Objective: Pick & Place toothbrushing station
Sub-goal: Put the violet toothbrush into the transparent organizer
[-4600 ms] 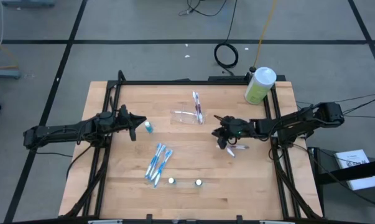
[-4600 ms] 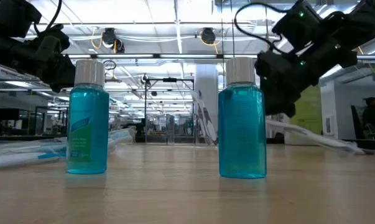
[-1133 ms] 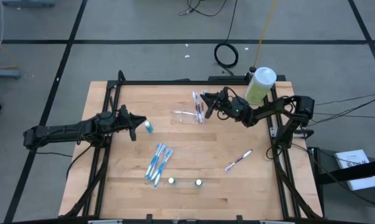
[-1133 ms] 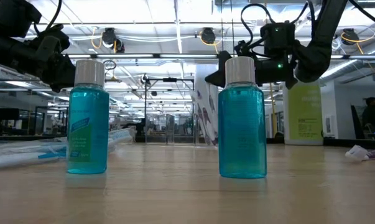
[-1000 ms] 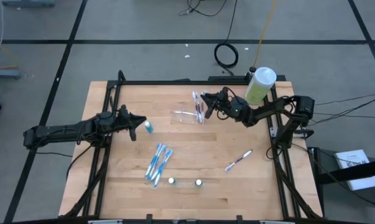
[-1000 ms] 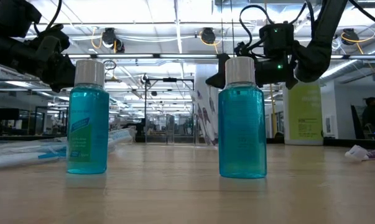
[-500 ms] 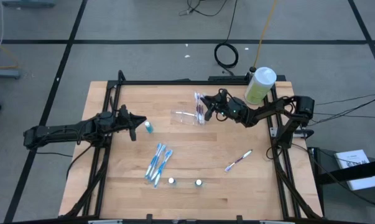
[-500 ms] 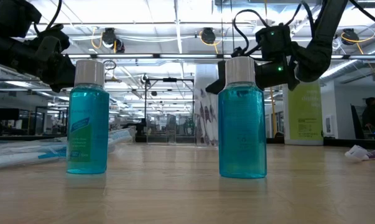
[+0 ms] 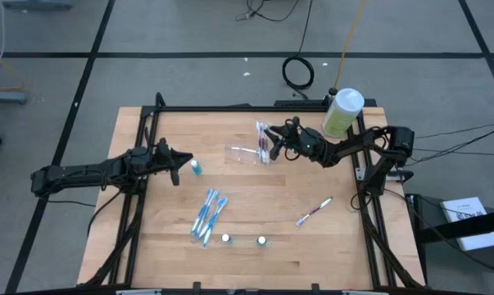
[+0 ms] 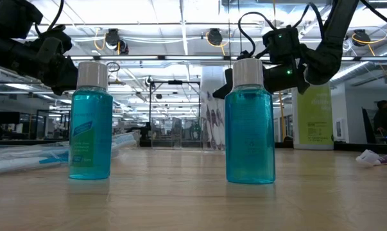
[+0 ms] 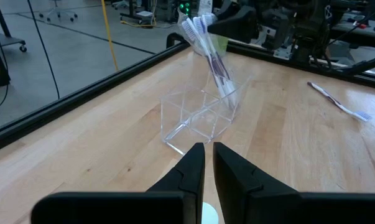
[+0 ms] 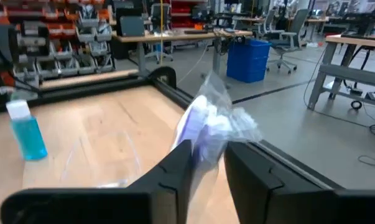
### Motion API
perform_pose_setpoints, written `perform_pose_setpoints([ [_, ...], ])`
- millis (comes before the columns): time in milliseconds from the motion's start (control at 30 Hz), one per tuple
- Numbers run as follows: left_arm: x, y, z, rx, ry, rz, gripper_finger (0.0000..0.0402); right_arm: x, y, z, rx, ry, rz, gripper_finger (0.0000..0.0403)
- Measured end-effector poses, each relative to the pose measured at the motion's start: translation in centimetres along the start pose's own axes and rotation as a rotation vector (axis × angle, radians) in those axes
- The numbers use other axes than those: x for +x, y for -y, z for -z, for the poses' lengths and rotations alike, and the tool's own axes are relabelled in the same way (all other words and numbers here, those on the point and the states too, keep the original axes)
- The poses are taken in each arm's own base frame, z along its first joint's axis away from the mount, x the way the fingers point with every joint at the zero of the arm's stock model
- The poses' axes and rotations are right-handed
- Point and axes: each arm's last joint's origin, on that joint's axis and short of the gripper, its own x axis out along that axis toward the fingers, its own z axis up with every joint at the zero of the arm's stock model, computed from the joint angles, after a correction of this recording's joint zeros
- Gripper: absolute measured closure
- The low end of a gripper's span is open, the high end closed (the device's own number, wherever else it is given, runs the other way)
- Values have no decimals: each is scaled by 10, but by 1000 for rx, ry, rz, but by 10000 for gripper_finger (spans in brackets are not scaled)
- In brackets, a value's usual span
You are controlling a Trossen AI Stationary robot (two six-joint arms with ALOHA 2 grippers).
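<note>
The worktop (image 9: 312, 246) carries the toothbrushing station (image 9: 247, 154), a clear tray near the far middle with its long axis running left to right. Wrapped toothbrushes (image 9: 263, 139) stand in its right end, leaning away toward the far edge. The right tool (image 9: 275, 143) sits at those brushes, fingers spread a little on either side of them; a second ago they pinched tighter. The left tool (image 9: 178, 165), clenched, hovers beside a small blue bottle (image 9: 196, 168), unmoved.
</note>
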Motion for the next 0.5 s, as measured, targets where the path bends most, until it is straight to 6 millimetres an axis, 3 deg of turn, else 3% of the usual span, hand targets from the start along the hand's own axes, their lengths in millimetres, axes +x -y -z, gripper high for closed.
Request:
perform_pose_setpoints([
  [300,0,0,0,0,0,0,364,0,-1,-3,4,30,-4,231],
  [500,0,0,0,0,0,0,364,-1,-5,-7,-13,77,-17,202],
])
